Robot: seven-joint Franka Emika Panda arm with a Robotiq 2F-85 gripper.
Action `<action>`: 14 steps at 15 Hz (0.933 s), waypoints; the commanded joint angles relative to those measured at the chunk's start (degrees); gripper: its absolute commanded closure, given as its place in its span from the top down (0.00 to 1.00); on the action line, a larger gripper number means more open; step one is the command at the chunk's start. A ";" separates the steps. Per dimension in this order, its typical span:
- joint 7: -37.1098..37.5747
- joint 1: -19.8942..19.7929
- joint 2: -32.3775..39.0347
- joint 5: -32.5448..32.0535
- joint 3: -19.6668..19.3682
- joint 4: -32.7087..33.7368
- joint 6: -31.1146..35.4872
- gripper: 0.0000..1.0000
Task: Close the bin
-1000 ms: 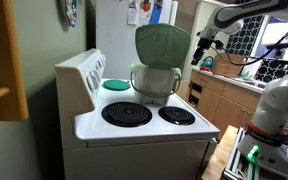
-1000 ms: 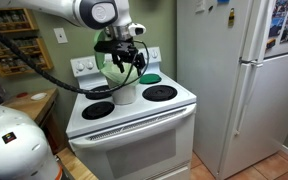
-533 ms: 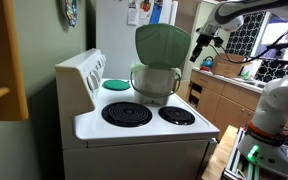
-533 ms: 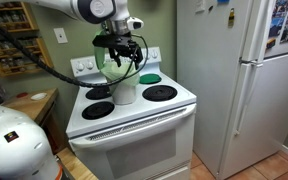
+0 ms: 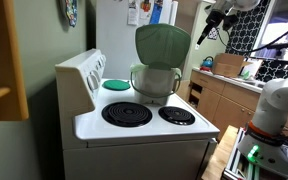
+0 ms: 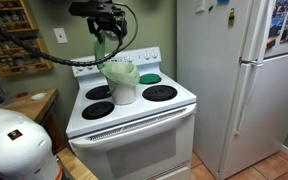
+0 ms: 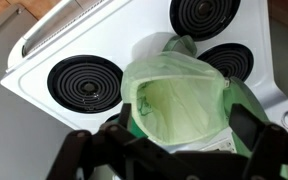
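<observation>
The bin (image 5: 155, 84) stands on the stove top between the burners, whitish with a pale green rim. Its rounded green lid (image 5: 162, 45) stands upright, so the bin is open. In the other exterior view the bin (image 6: 124, 92) is at the middle of the stove. The wrist view looks down into the bin's green liner (image 7: 179, 100), with the lid (image 7: 240, 95) edge-on at its right. My gripper (image 5: 212, 24) hangs well above and beside the bin; it also shows high up in an exterior view (image 6: 106, 22). In the wrist view the gripper (image 7: 184, 140) is open and empty, with the jaws wide apart.
The white stove (image 5: 134, 127) has black coil burners (image 5: 127, 113) and a raised back panel (image 5: 82, 75). A flat teal disc (image 5: 115, 84) lies on a rear burner, also seen in an exterior view (image 6: 150, 78). A white fridge (image 6: 239, 80) stands beside the stove.
My gripper has risen from lid height beside the bin to well above it. The bin and its lid have not moved.
</observation>
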 commanded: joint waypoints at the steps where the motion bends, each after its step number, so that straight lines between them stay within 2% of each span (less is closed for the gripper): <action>1: -1.97 2.60 -1.83 3.77 -1.06 1.26 -1.18 1.00; 7: -3.53 6.64 -1.22 13.48 -0.19 1.33 1.96 1.00; 14: -6.79 9.43 3.19 17.47 2.07 -0.70 16.27 1.00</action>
